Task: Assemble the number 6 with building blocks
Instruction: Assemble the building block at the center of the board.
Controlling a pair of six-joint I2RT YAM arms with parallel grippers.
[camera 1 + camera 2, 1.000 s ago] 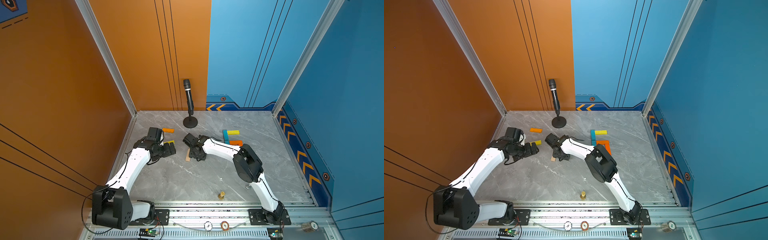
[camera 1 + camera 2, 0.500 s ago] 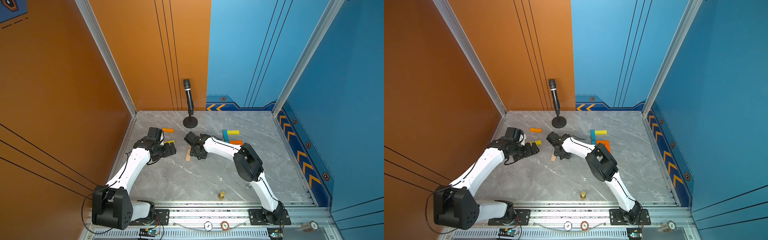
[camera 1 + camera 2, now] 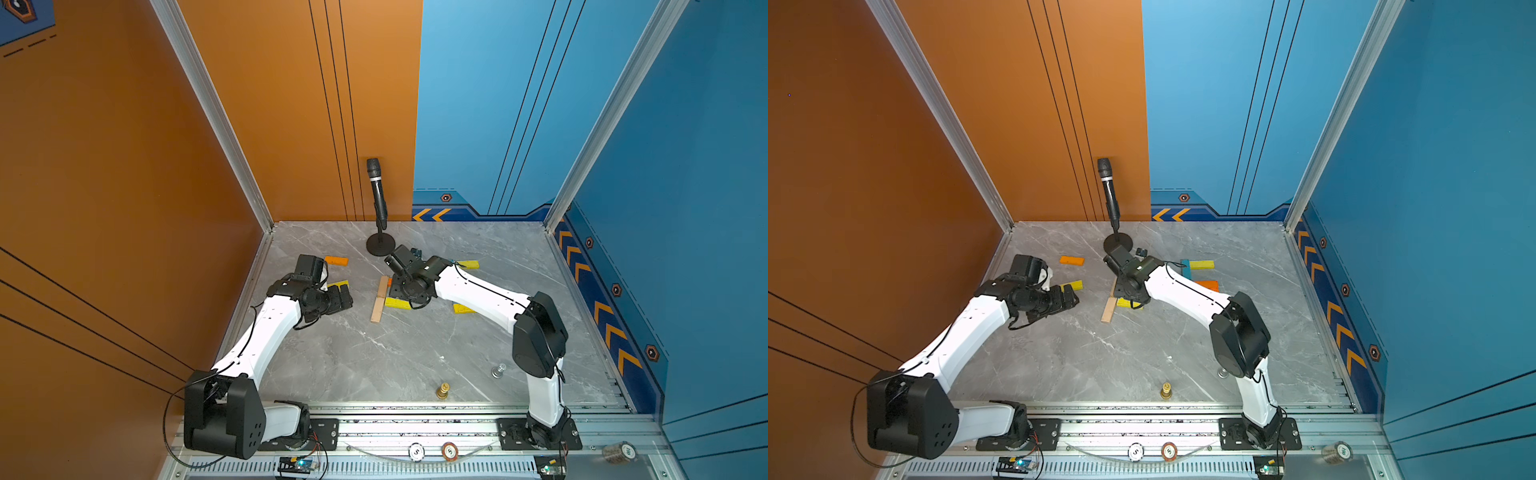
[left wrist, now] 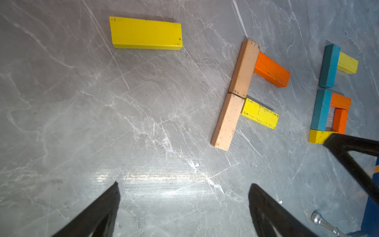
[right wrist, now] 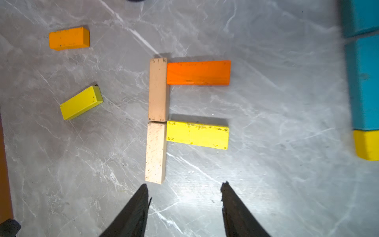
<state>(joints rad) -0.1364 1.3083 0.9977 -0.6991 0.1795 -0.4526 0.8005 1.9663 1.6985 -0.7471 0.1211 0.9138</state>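
Grippers in both top views: left gripper (image 3: pixel 343 300) low over table (image 3: pixel 374 353) beside loose yellow block (image 3: pixel 338 285), jaws spread, empty. Right gripper (image 3: pixel 400 291) points down over orange and yellow bars (image 3: pixel 378 305); its tips hidden under wrist.

Left wrist view: fingers (image 4: pixel 102 211) wide apart, nothing between, touching no block. Tan bars end to end, orange bar (image 4: pixel 271 69) and yellow bar (image 4: pixel 259 116) butting one side.

Right wrist view: fingers (image 5: pixel 133 213) moderately apart, empty, tips just short of nearer tan bar (image 5: pixel 155 151). Blue bars (image 5: pixel 363 82) at edge, blurred, probably two.
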